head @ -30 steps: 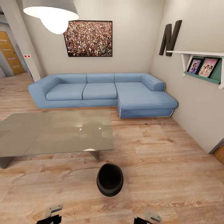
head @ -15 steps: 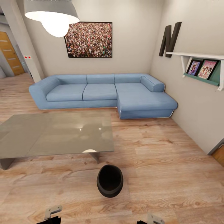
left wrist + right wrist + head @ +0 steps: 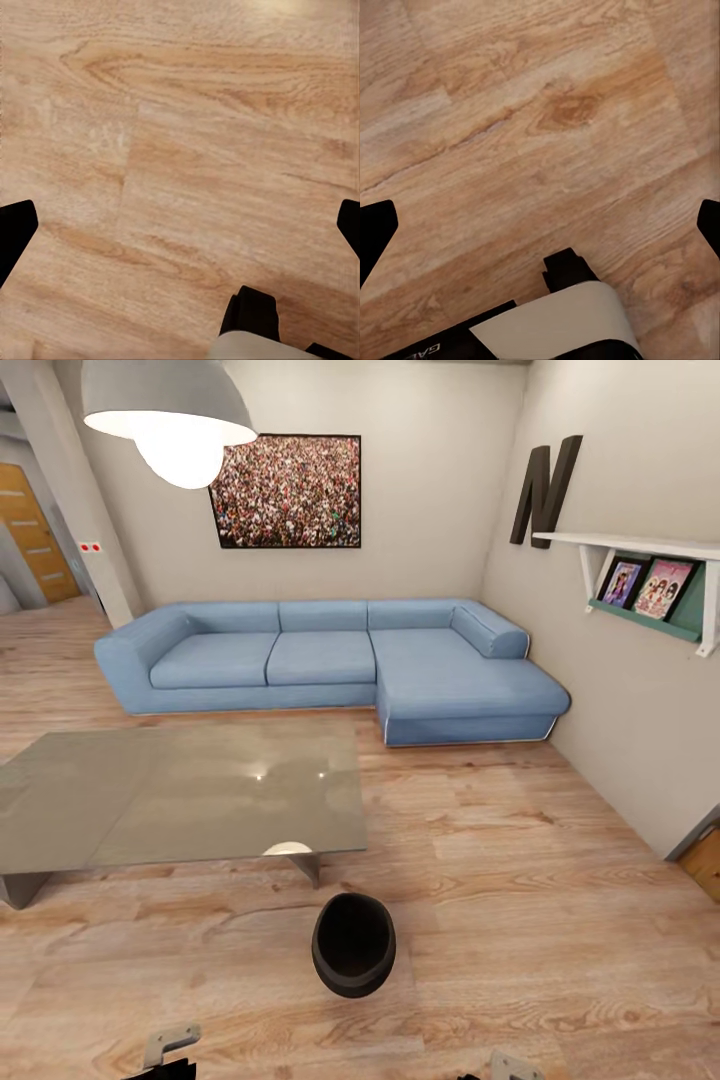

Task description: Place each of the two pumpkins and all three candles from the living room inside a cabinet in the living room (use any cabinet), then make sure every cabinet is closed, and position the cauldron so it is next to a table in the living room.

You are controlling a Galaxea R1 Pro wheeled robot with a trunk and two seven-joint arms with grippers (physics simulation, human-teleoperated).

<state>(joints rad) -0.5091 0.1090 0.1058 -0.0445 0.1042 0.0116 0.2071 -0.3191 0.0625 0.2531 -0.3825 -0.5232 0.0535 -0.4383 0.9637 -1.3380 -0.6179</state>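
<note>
Left gripper [image 3: 180, 225] and right gripper [image 3: 540, 225] spread, empty; cauldron [image 3: 353, 943] on floor near table [image 3: 180, 790].

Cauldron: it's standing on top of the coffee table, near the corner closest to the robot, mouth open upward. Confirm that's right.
Not quite. The head view shows the cauldron standing on the wooden floor, not on the coffee table. It sits just off the table's near corner, beside the angled leg, mouth open upward as you said.

Large dark letter "N" [image 3: 546, 488] on the right wall, partial white "GA" lettering on robot base [image 3: 431, 350]
</note>
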